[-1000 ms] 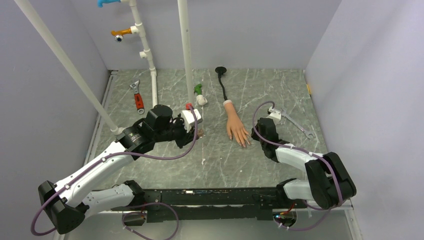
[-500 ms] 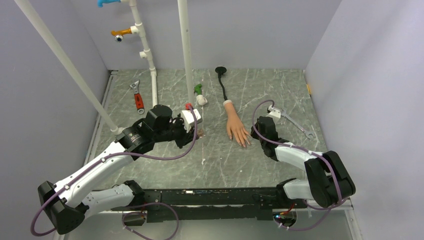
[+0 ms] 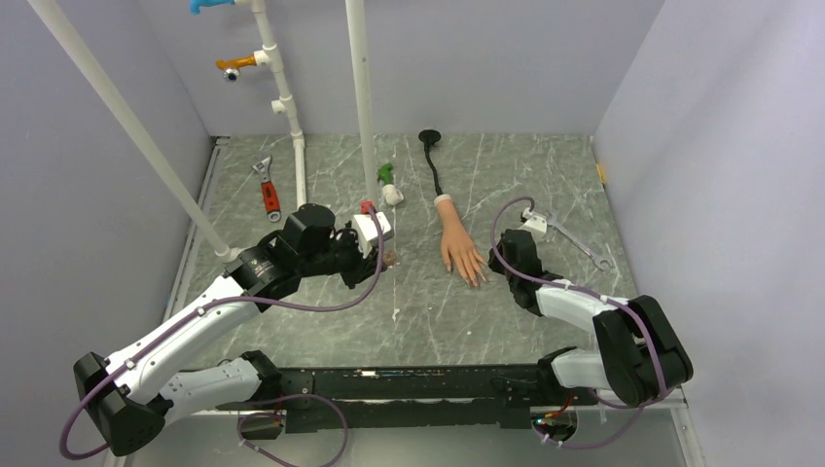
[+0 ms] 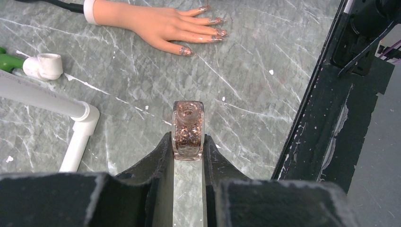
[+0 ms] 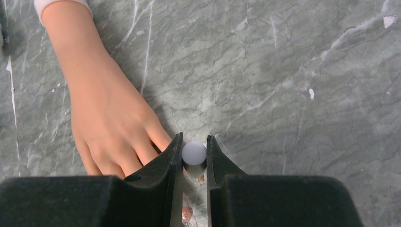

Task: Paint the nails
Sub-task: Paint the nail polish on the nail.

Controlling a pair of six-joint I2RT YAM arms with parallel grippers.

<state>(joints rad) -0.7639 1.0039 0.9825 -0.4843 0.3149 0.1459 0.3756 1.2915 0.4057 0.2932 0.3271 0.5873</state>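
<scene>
Left wrist: left gripper (image 4: 187,142) clamps bottle (image 4: 188,128) near pipe (image 4: 78,137); right gripper (image 5: 194,140) pinches cap (image 5: 194,153) (beside mannequin hand (image 5: 101,109)).

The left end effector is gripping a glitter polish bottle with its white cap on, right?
Not quite: the left end effector grips the glitter polish bottle, but its neck is open, with no cap on. The left wrist view shows it.
</scene>
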